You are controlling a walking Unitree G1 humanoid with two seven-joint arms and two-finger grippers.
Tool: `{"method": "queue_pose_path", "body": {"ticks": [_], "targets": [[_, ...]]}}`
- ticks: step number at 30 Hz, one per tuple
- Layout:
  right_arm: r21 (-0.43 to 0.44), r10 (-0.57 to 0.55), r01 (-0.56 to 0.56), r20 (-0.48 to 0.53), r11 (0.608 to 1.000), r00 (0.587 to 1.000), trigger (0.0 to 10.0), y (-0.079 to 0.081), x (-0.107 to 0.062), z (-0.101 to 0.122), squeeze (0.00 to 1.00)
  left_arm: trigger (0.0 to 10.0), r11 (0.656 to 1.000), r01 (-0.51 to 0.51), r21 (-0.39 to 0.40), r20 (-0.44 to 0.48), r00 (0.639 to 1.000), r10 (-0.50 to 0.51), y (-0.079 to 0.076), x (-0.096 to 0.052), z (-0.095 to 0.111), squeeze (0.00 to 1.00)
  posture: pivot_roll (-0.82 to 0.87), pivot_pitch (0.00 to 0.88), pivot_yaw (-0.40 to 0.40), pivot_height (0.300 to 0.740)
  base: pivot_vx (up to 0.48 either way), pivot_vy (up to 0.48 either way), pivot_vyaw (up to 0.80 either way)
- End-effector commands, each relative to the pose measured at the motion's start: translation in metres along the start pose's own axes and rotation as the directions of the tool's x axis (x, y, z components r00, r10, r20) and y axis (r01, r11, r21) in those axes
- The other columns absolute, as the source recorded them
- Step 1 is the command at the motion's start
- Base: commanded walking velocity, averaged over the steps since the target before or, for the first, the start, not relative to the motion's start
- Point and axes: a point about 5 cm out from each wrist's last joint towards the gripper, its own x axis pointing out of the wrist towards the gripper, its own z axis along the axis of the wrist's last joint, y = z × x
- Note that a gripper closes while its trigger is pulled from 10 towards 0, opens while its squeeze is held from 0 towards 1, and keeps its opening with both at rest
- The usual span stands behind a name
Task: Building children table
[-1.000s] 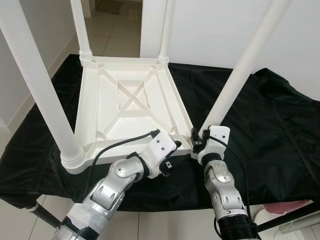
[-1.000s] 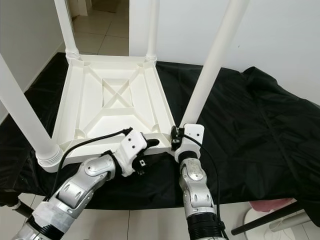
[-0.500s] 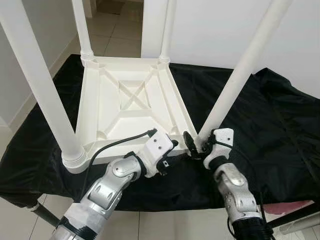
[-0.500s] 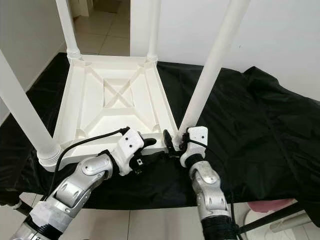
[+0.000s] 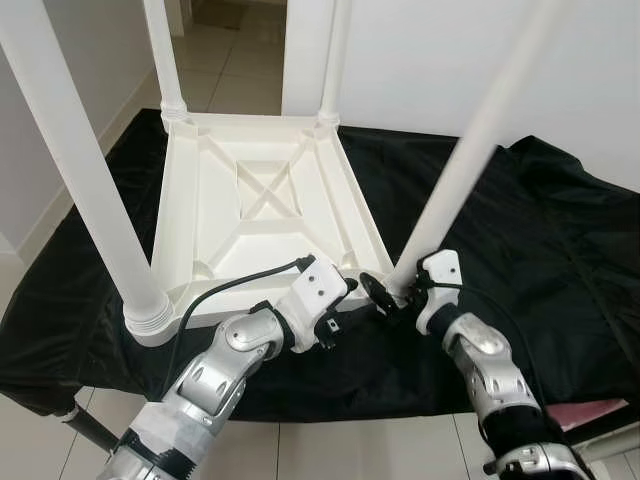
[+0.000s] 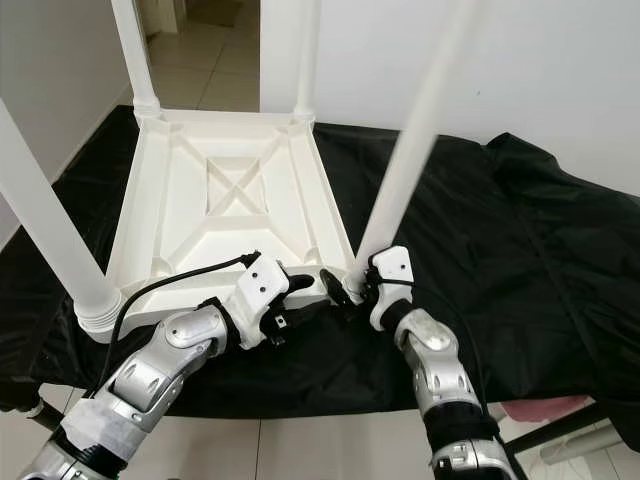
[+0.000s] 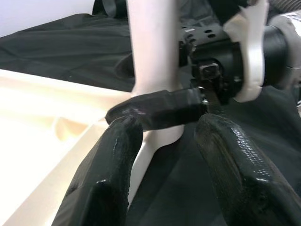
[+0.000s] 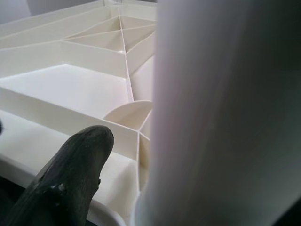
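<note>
on black cloth (image 5: 560, 240), right gripper (image 5: 385, 296) seemingly clasps table (image 5: 260, 210) leg (image 5: 470, 165); left gripper (image 5: 342, 300) fingers apart.

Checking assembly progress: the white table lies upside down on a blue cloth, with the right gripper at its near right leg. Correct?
Not quite: the cloth is black, as the left eye view shows. The white table does lie upside down, with the right gripper at its near right leg.

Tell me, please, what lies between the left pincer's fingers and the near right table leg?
In the left wrist view, one black finger of the right pincer crosses the leg, just beyond the left pincer.
</note>
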Motion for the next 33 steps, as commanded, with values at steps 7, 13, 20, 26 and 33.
{"method": "queue_pose_path", "body": {"ticks": [7, 13, 20, 26, 33], "targets": [[-0.065, 0.054, -0.055, -0.016, 0.996, 0.998, 10.0, -0.006, 0.008, 0.003, 0.00, 10.0, 0.990, 0.135, 0.027, -0.022, 0.991, -0.135, -0.006, 0.004, 0.000, 0.00, 0.00, 0.000, -0.079, 0.740, 0.000, 0.000, 0.00], [-0.066, 0.074, -0.076, -0.022, 0.995, 0.997, 0.0, -0.009, 0.011, 0.001, 0.00, 10.0, 0.991, 0.129, 0.038, -0.024, 0.991, -0.128, -0.004, 0.005, 0.000, 0.00, 0.01, 0.000, -0.087, 0.740, 0.000, 0.000, 0.00], [-0.041, 0.075, -0.077, -0.030, 0.996, 0.997, 0.0, -0.010, 0.007, -0.005, 0.00, 10.0, 0.991, 0.125, 0.038, -0.022, 0.992, -0.124, -0.005, 0.006, 0.000, 0.00, 0.02, 0.000, -0.085, 0.740, 0.000, 0.000, 0.00], [-0.017, 0.065, -0.066, -0.020, 0.998, 0.998, 0.0, -0.011, 0.004, -0.009, 0.00, 10.0, 0.992, 0.122, 0.040, -0.022, 0.992, -0.122, -0.005, 0.007, 0.000, 0.00, 0.01, 0.000, -0.085, 0.740, 0.000, 0.000, 0.00], [0.027, 0.020, -0.020, -0.004, 0.999, 1.000, 10.0, -0.007, 0.003, -0.011, 0.00, 10.0, 0.992, 0.118, 0.040, -0.021, 0.993, -0.117, -0.006, 0.007, -0.001, 0.00, 0.00, 0.000, -0.086, 0.740, 0.000, 0.000, 0.00]]}}
